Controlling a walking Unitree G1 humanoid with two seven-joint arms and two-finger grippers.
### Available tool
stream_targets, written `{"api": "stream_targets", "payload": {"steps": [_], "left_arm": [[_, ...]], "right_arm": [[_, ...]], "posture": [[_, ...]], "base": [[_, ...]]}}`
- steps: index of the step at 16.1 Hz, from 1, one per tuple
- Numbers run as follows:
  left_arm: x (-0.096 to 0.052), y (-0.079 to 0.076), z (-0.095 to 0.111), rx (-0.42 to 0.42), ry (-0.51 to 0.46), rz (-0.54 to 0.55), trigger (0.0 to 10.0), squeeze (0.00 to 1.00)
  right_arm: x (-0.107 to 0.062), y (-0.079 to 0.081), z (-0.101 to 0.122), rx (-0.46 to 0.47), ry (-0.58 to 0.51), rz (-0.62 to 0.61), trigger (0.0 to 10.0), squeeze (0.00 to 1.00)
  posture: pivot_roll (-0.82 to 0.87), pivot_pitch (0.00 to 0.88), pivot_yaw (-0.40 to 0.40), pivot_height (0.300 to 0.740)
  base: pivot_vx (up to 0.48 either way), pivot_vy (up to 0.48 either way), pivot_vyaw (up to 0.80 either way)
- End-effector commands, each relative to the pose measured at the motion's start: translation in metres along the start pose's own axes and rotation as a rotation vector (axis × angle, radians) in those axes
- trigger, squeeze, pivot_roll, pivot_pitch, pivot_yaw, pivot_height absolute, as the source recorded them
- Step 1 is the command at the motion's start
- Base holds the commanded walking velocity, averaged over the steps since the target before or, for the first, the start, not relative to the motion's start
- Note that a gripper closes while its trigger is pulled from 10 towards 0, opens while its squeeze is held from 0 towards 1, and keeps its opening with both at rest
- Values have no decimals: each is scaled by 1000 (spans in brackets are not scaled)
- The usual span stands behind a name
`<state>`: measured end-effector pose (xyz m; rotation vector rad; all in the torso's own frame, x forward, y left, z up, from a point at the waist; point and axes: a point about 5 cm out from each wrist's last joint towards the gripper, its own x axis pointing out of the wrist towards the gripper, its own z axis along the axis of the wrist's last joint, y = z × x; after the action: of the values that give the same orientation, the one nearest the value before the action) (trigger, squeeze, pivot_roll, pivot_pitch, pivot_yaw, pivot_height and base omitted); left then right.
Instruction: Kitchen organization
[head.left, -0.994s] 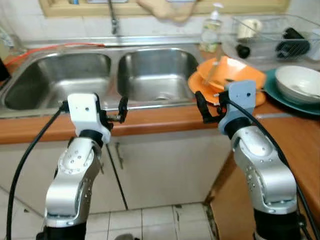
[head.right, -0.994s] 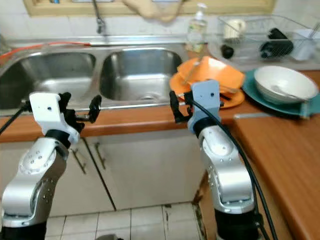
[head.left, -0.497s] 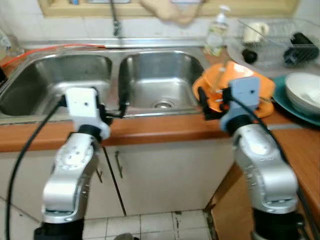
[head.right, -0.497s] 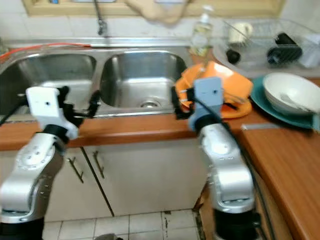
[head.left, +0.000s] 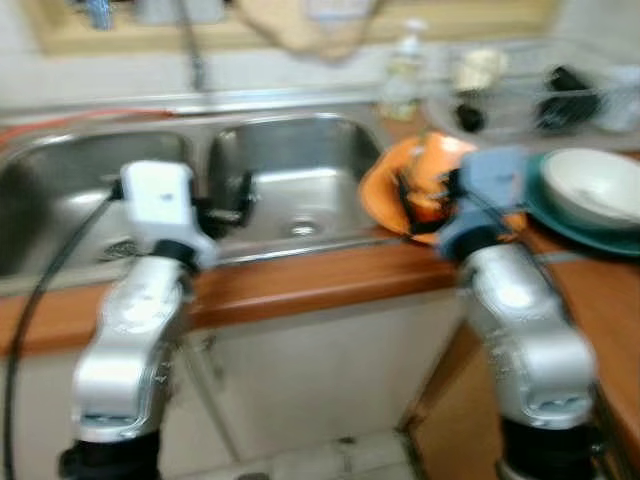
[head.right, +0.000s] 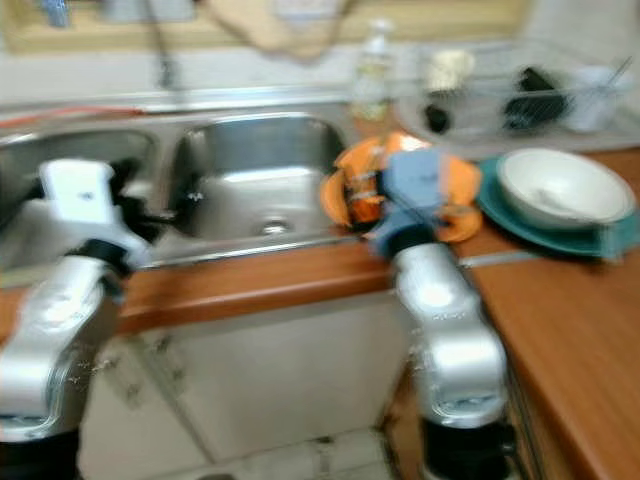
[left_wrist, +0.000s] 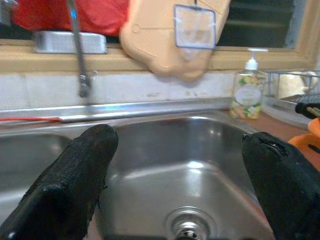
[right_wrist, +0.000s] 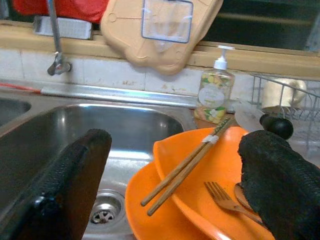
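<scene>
1. The left gripper (left_wrist: 175, 190) hangs over the right basin of the double sink (head.left: 290, 190), jaws wide apart and holding nothing.
2. The right gripper (right_wrist: 170, 190) is level with the orange plates (right_wrist: 210, 200) on the counter just right of the sink, jaws wide apart and holding nothing.
3. A pair of chopsticks (right_wrist: 187, 165) and a fork (right_wrist: 227, 200) lie on the top plate.
4. A soap bottle (right_wrist: 214, 95) stands behind the plates.
5. A white bowl (head.left: 595, 185) sits on a teal plate (head.left: 560, 215) to the right, with a dish rack (head.left: 540, 95) behind it.

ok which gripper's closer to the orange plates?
Right. The right gripper hovers open directly over the orange plates; the left gripper, also open, is over the sink basin beside them.
</scene>
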<state>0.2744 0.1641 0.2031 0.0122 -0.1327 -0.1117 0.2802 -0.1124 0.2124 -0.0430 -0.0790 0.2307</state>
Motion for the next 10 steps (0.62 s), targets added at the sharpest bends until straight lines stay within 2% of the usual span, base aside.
{"api": "stream_targets", "payload": {"steps": [1, 2, 7, 10], "left_arm": [[2, -7, 5, -10, -20, -36, 10000, 0], [2, -6, 7, -11, -33, -33, 10000, 0], [2, -6, 18, 8, -66, -82, 10000, 0], [3, -5, 21, 20, -72, -78, 10000, 0]], "right_arm": [[-1, -7, 5, -15, -13, -24, 10000, 0], [-2, -7, 6, -17, -16, -20, 10000, 0], [-5, -5, 8, -24, -21, 7, 10000, 0], [-6, -5, 9, -21, -21, 14, 10000, 0]], "posture": [[-30, 0, 15, 716], [-30, 0, 14, 716], [-23, 0, 17, 716], [-24, 0, 19, 716]], "base": [[304, 0, -800], [304, 0, -800], [284, 0, 0], [0, 0, 0]]}}
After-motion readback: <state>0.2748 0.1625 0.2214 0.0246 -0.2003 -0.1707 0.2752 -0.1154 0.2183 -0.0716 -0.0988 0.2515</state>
